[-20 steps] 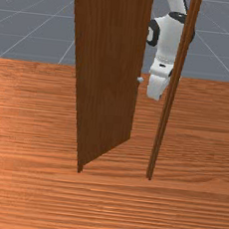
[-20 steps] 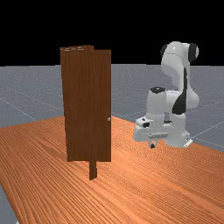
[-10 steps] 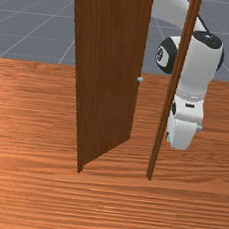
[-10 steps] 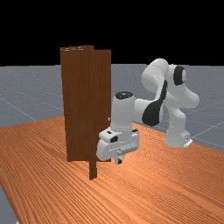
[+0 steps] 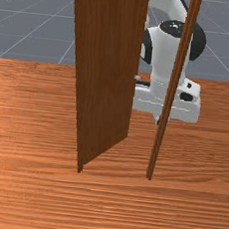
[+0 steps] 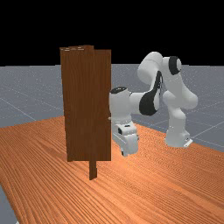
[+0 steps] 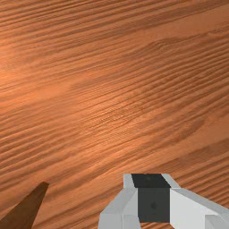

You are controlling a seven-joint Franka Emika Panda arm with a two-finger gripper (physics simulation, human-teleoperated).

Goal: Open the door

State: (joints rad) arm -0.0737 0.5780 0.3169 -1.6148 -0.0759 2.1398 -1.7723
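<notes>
My gripper [image 5: 158, 120] is low beside the door frame's right post [image 5: 173, 87] in the front view, with the hand behind that post. The brown door [image 5: 107, 81] stands at an angle to the frame, its free edge toward the arm. One end of the hand is partly hidden behind that edge; contact cannot be told. A small pale knob [image 5: 137, 78] shows at the edge. In the far view the gripper [image 6: 124, 153] is right of the door [image 6: 103, 105]. In the wrist view the gripper [image 7: 153, 201] has its fingers together, nothing visible between them.
The frame's narrow post [image 6: 92, 169] reaches lower than the door in the far view. A dark brown wooden piece [image 7: 24, 212] is near the fingers in the wrist view. Wooden tabletop [image 5: 101, 210] extends in front of the frame.
My hand has turned and moved toward the front view's left and back toward the arm's base. The door's free edge has swung slightly farther from the frame, toward the arm's side.
</notes>
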